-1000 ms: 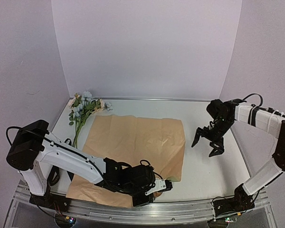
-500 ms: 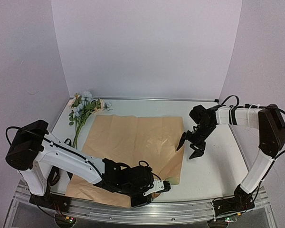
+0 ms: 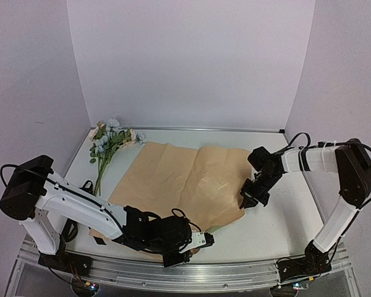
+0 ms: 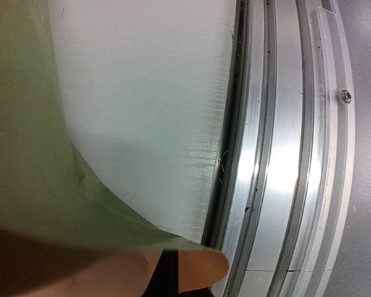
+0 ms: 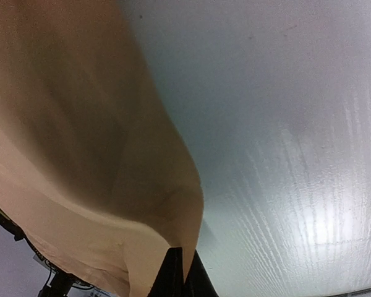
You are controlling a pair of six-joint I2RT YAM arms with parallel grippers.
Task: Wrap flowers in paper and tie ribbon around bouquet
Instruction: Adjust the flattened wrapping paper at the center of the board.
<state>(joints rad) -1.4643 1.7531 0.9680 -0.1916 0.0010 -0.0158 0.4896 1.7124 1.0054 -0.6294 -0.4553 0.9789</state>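
Note:
The paper lies across the middle of the table, tan-brown face up. My left gripper is shut on its near edge by the table's front rail; the left wrist view shows the paper curling up, olive-green underneath, with a tan flap over the fingers. My right gripper is shut on the paper's right edge, lifted a little; in the right wrist view the paper runs down between the dark fingertips. The flowers lie at the back left, apart from both grippers. The ribbon lies at the left of the table, partly under the left arm.
White walls enclose the table at the back and both sides. An aluminium rail runs along the front edge, also seen as the rail in the left wrist view. Black cables run along the left arm.
The right arm swung in from the right and its gripper went from open to shut on the paper's right edge. The paper's right side and far edge have shifted and bulged upward.

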